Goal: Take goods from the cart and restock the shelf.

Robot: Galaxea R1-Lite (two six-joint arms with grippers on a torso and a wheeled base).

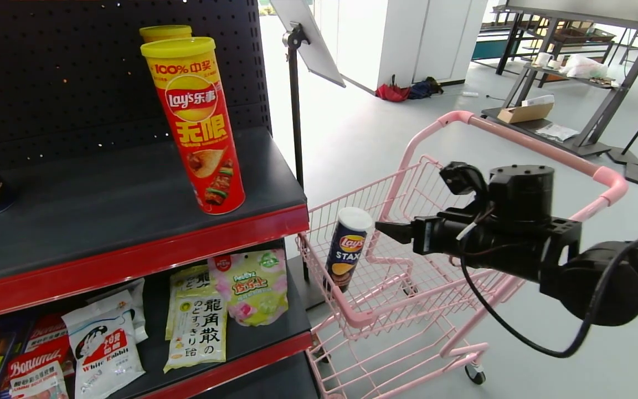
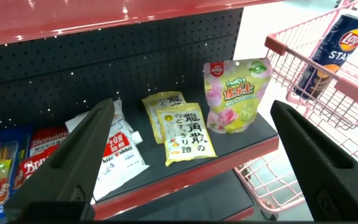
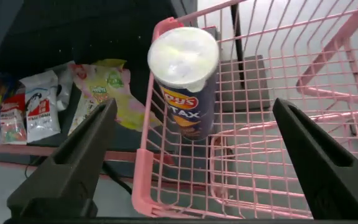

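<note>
1. Note right pincer (image 1: 394, 231) with fingers spread wide, clamped on nothing, hovering over the basket of the pink cart (image 1: 352, 318).
2. Find the task's thing, a dark chip can (image 3: 185, 81) with a white lid, just ahead of the fingertips and roughly in line with the gap between them. Not yet enclosed.
3. Record the can as tilted, standing in the basket and leaning on the rim at the corner farthest from the pincer, next to the shelf (image 1: 130, 183). Count it as the sole item seen in the basket.
4. Judge first risk: closing off-axis on a leaning round can, likely to roll it along the rim or knock it flat onto the wire floor.
5. Judge second risk: coming in too low and snagging a fingertip in the wire wall just beside the can.
6. Judge third risk: gripping close under the lid, likely to let the smooth body swing or slip on lifting.
7. Beyond the can, log the lower shelf board with snack bags (image 1: 252, 285) propped upright. Above and farther off, log the upper board with a tall red can (image 1: 200, 127) and a second yellow lid (image 1: 165, 32) behind it.
8. Note left pincer (image 2: 192, 106) likewise wide apart and empty, facing the lower board's bags, with cart and can farther off.
</note>
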